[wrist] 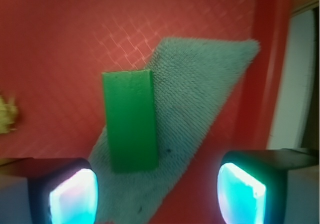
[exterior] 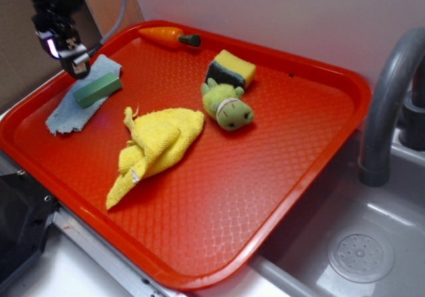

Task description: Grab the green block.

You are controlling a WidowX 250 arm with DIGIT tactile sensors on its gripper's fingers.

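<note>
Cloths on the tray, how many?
2. A grey-blue cloth lies at the tray's back-left corner, under the green block. A crumpled yellow cloth lies mid-tray, left of the plush toy. None appear hidden.

A toy kitchen setup: a grey sink with a drain and a curved tap sits right of a red tray.

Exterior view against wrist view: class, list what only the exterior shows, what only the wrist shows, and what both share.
Only the exterior shows the carrot, yellow sponge, plush toy and grey faucet. Only the wrist shows the gripper's two glowing pads up close, spread apart. Both share the green block lying on the grey cloth, the red tray and the yellow towel.
</note>
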